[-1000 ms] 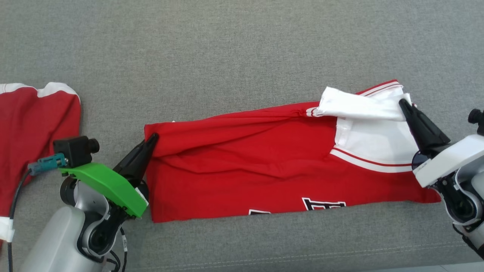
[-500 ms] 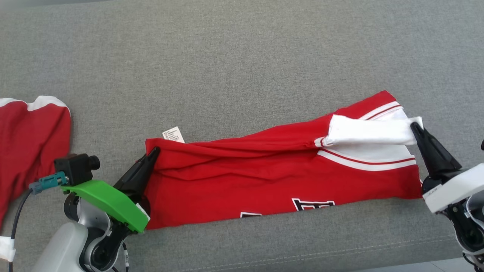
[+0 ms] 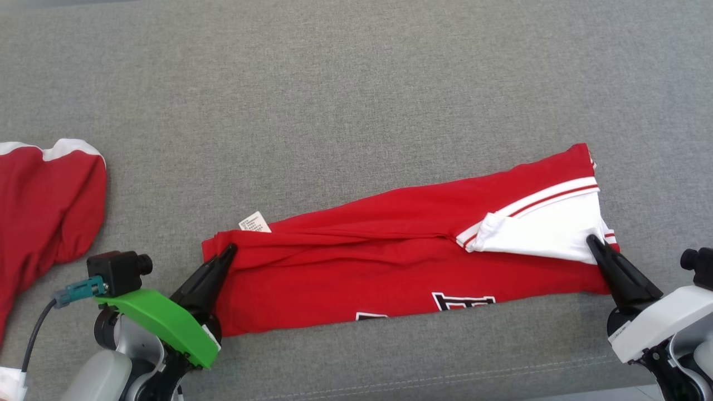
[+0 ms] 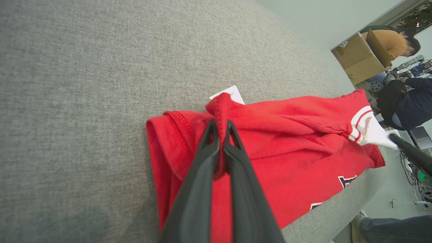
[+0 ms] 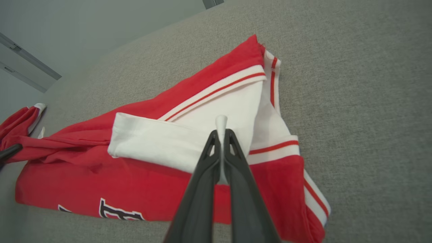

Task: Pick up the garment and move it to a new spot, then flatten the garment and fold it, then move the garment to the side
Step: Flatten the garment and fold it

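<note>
The garment [image 3: 390, 262] is a red shirt with white sleeve parts, striped trim and dark lettering, folded into a long strip on the grey cushion near its front edge. My left gripper [image 3: 227, 252] is shut on a pinch of red cloth at the strip's left end [image 4: 221, 128]. My right gripper [image 3: 591, 240] is shut on the white sleeve edge at the right end [image 5: 221, 135]. A white care label [image 3: 254, 221] sticks out at the upper left of the garment [image 4: 287, 141]. The white sleeve lies folded over the red body [image 5: 168, 141].
A second red and white garment [image 3: 44, 206] lies at the far left of the grey cushion [image 3: 356, 100]. The cushion's front seam [image 3: 445, 376] runs just below the strip. A cardboard box [image 4: 357, 57] and people stand beyond the far end in the left wrist view.
Both grippers have drawn the held edge toward the front of the cushion. The lifted fold has come down over the lower half, leaving a narrower strip. The camera has shifted.
</note>
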